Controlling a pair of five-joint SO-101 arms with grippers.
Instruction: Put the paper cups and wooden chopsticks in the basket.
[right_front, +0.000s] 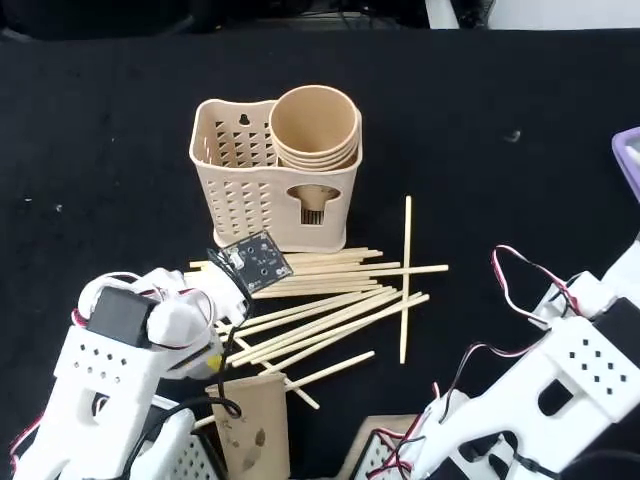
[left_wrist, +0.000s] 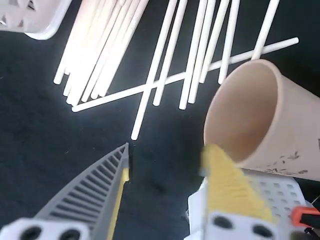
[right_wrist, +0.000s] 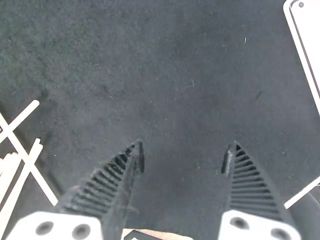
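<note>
Your left gripper sits closest, jaws partly open with nothing between them. One yellow-faced fingertip overlaps the lower rim of a paper cup that lies on its side, mouth turned toward the gripper. Touching or just short of it, you can't tell from this angle. The other fingertip hangs over bare black cloth.

Ahead of the jaws the wooden chopsticks lie loose on the cloth, most of them roughly parallel, one laid across the rest. Past them, beyond the fingertips, a corner of the basket shows.

In the high view the cup lies just beside your left arm, and the chopsticks are spread between it and the basket. The basket stands upright, and a stack of nested cups sits in one of its compartments, rising above the rim.

Your right gripper — jaws spread wide, holding nothing — hangs over bare cloth. A few chopstick ends lie off to one side of its fingers, and a white-rimmed object sits farther out on the other side.
</note>
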